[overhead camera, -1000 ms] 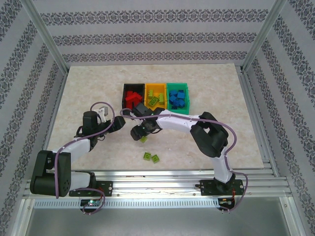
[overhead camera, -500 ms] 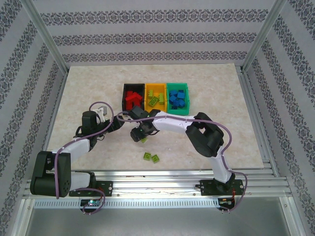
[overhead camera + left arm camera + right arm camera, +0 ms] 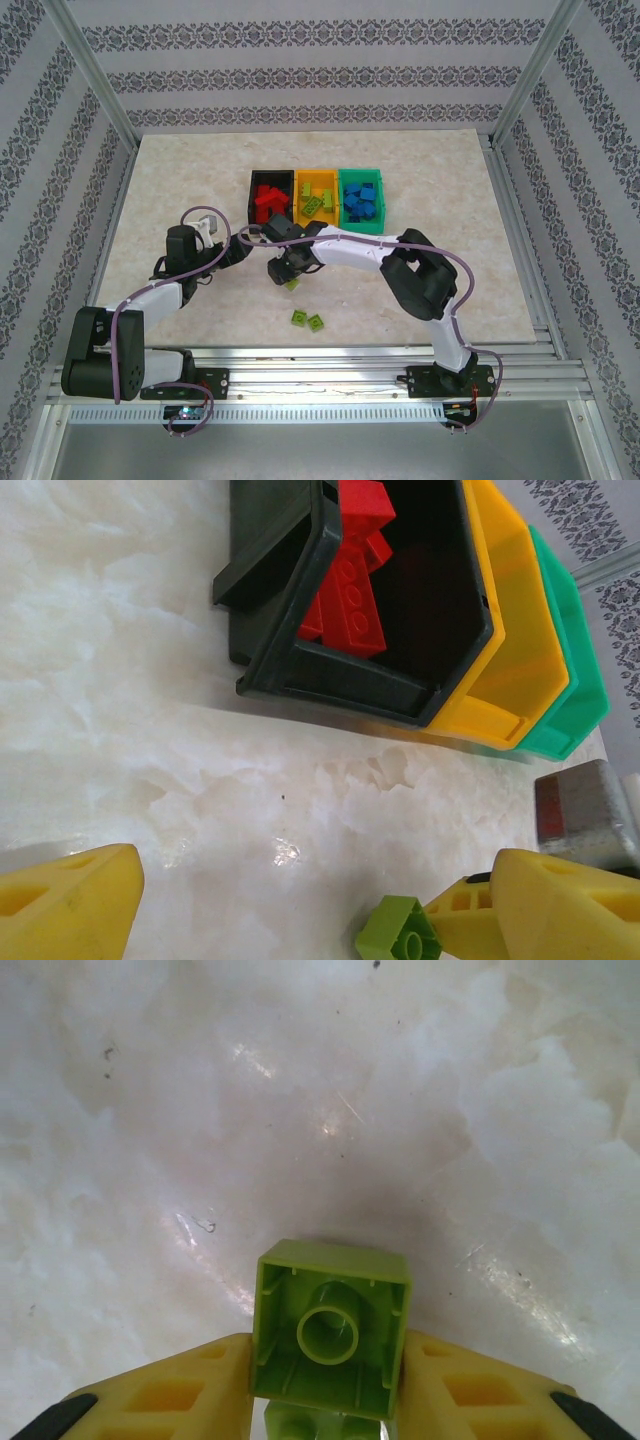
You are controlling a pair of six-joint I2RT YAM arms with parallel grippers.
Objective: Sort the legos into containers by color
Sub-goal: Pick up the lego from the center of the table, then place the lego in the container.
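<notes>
Starting at the near edge of the bench (image 3: pixel 200 170), the top view shows two loose lime green bricks (image 3: pixel 299 317) lying just beside each other on the bare marble, apart from both arms.

Farther in, at mid-bench, the right fingers (image 3: pixel 170 1395) point downward. From above, their grip is not readable. The right wrist view supplies it. Both yellow pads press against opposite sides of one lime green brick, the held brick (image 3: pixel 331 1330). It is turned so that its hollow underside and centre tube face the camera. A further lime green part shows beneath it at the frame edge; what it is cannot be told. Whether the held brick rests on the bench or is clear of it cannot be told either.

Just left of that point, the left fingers (image 3: pixel 65 905) are spread wide and aimed toward the bins. The left wrist view adds a lime green studded piece (image 3: pixel 398 940) at its lower edge, touching a yellow finger part on the right side.

Farthest from the bases, three bins stand side by side, touching: black bin (image 3: pixel 330 670), orange-yellow bin (image 3: pixel 510 650), green bin (image 3: pixel 575 670). The left wrist view shows red bricks (image 3: pixel 350 590) inside the black bin. The top view shows the other contents: lime bricks (image 3: pixel 317 203) in the orange-yellow bin and blue bricks (image 3: pixel 361 205) in the green bin.
</notes>
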